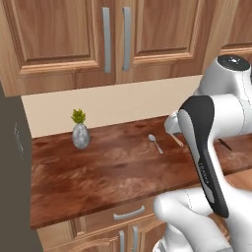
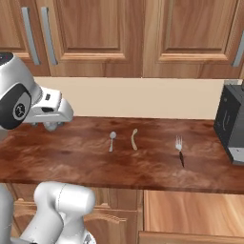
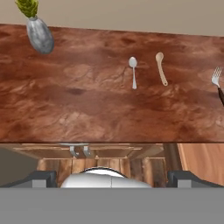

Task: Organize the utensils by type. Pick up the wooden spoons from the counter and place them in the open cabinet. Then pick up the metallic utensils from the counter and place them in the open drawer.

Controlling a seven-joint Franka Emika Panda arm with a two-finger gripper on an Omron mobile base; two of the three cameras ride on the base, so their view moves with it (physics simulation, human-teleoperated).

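Metal spoon (image 3: pixel 133 72) beside beige wooden spoon (image 3: pixel 161 68) on counter (image 3: pixel 87 105), hand view adds vase (image 3: pixel 40 35), fingers (image 3: pixel 43 178) spread

No readable text, labels or numbers anywhere.

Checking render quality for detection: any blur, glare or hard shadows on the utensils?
Hand view: metal spoon, beige wooden spoon and fork sharp, no glare, hardly any shadow. Left base view: soft, arm covers the head of the wooden spoon. Right base view: even light, utensils small.
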